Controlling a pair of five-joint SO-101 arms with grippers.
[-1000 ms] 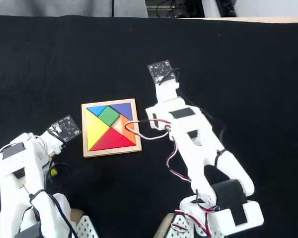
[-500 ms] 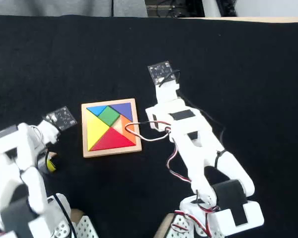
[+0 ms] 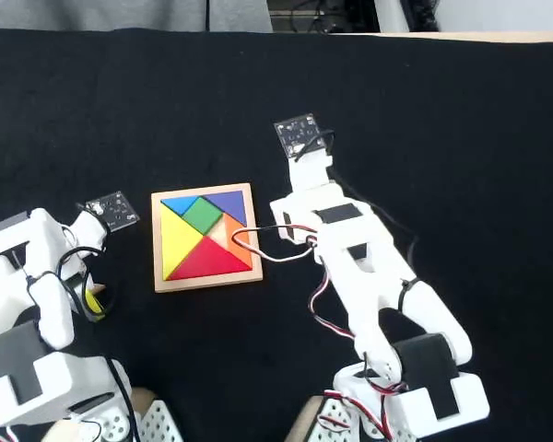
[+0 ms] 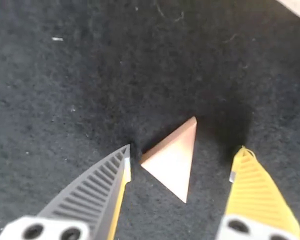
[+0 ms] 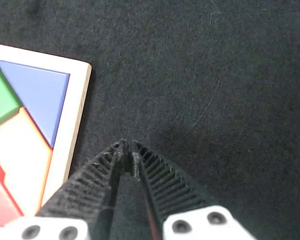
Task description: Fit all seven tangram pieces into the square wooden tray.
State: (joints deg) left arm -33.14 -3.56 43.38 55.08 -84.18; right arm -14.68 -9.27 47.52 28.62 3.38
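Straddling the small pale triangle (image 4: 171, 161), the left pincer (image 4: 185, 149) stands apart. The piece lies flat on the black worktop (image 4: 65, 75), left of the wooden tray (image 3: 207, 281). Judged light, rigid, smooth; grip across two edges, mid-piece. Right pincer (image 5: 128, 147) together beside the tray's right rim. Piece thickness unclear; a cable (image 3: 267, 258) crosses the tray's orange piece.

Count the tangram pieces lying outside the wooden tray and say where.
1: a pale triangle lies on the black cloth, between the open jaws of the left gripper. Other pieces may be hidden from these views.
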